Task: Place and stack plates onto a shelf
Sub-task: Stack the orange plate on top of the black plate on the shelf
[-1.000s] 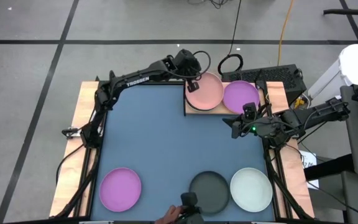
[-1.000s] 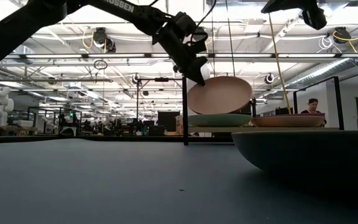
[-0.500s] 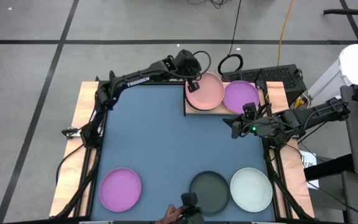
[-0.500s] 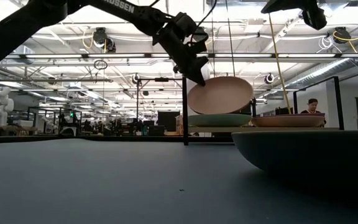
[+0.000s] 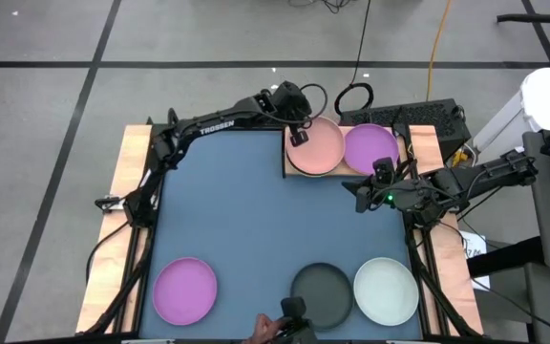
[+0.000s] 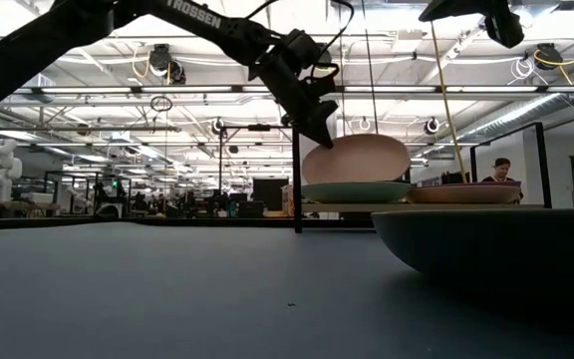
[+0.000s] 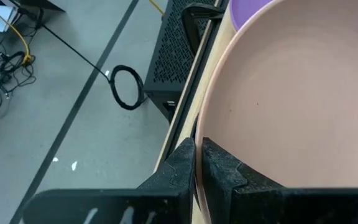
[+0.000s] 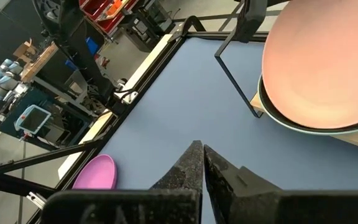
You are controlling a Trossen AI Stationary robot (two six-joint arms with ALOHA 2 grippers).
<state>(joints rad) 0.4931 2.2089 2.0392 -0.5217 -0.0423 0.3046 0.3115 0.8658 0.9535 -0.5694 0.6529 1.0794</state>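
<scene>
While tilted over the shelf [image 5: 299, 170], pink plate [image 5: 317, 146] pinched in left hand [image 5: 297, 135]

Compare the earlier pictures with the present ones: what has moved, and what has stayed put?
The left gripper, still pinching the pink plate by its rim, has lowered it toward the mint plate on the shelf; it still sits tilted. The right gripper, shut, and the other plates have not moved, except the mint one, which has shifted slightly.

Grey concrete floor [image 5: 46, 96] crossed by dark tape lines [image 5: 60, 143] — bright strip lights [image 6: 88, 92] under an open industrial ceiling.
</scene>
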